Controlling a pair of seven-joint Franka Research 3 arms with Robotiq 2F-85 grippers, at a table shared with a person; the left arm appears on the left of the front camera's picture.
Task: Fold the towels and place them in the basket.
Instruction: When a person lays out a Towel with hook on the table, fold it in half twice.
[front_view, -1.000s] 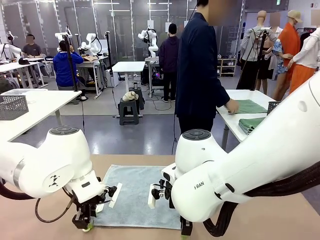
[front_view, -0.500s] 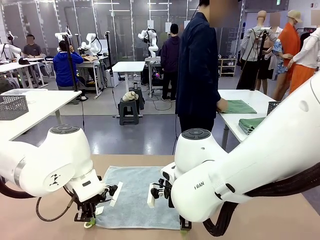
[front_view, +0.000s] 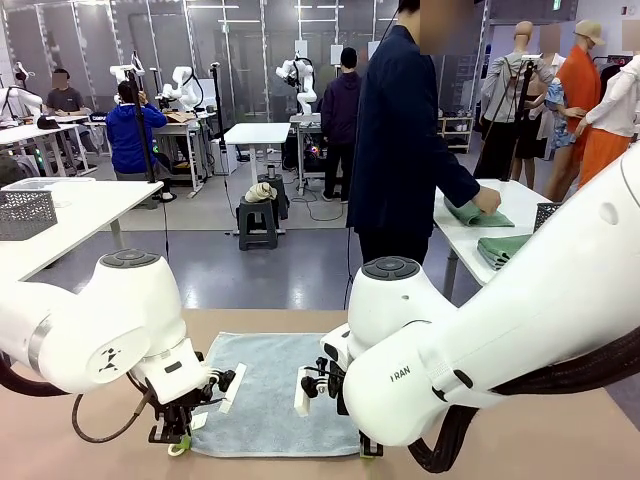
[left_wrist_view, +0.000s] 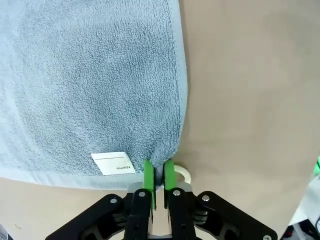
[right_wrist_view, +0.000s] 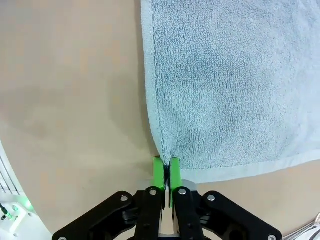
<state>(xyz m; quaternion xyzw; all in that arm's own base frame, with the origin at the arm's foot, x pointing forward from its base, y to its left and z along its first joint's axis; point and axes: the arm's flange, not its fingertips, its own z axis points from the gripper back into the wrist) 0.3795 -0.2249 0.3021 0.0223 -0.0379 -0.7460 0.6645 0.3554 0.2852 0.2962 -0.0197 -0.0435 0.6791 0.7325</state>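
Towel (front_view: 285, 385), pale grey-blue, lies flat on the counter (left_wrist_view: 240, 100); left claw (left_wrist_view: 159, 176) pinches shut on one near corner, right claw (right_wrist_view: 166, 170) on the other.

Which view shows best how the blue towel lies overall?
Front view: the towel lies flat on the table, arms hiding its edges. The left wrist and right wrist views show one near corner each, pinched in the left tool and right tool.
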